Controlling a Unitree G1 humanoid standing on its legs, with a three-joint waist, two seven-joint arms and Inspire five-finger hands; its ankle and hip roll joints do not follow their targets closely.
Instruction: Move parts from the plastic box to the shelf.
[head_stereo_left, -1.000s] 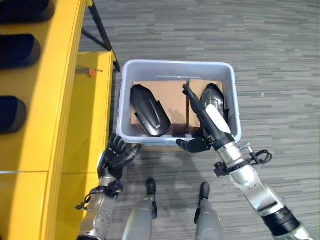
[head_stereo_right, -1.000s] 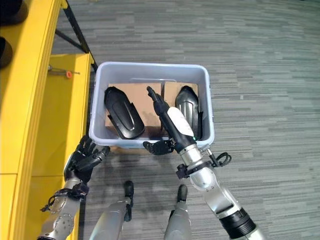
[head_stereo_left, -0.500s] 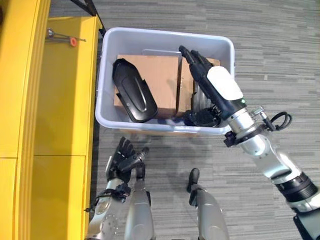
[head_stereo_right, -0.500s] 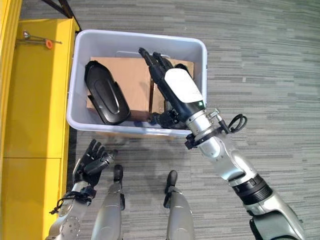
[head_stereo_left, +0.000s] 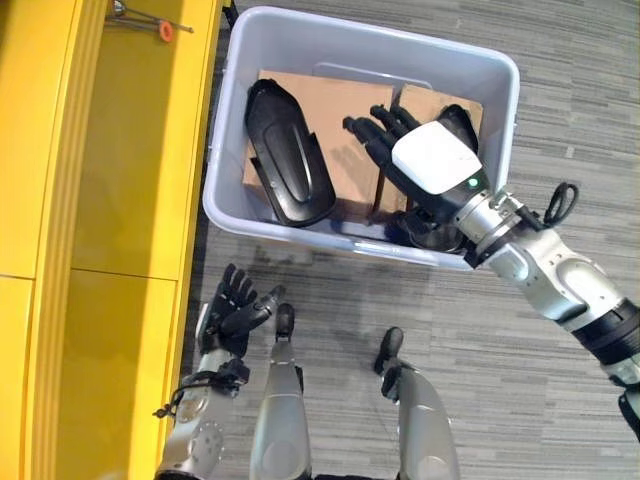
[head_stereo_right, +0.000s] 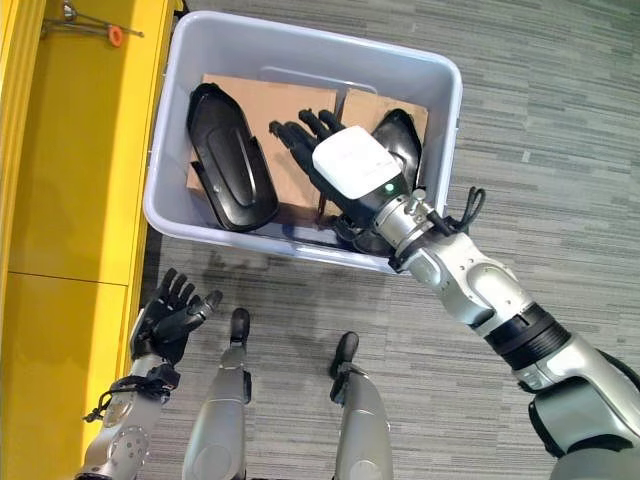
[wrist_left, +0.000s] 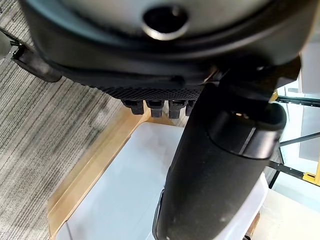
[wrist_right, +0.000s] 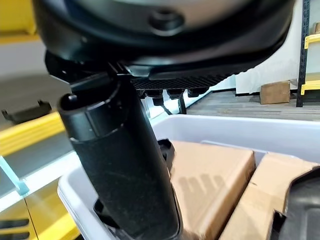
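We judge the rigid, glossy black moulded plastic part (head_stereo_left: 288, 155) slippery; our right hand (head_stereo_left: 415, 160), fingers spread and empty, should take hold across its narrow middle.

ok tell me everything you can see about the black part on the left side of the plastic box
The black part is a long, glossy moulded shell, plastic by its look, rounded at the far end and broader near the box's front wall, with a raised ridge down its middle. It lies tilted inside the pale grey plastic box, lying on a brown cardboard box. Neither hand touches it: the right hand, fingers straight, hovers over the box to its right.
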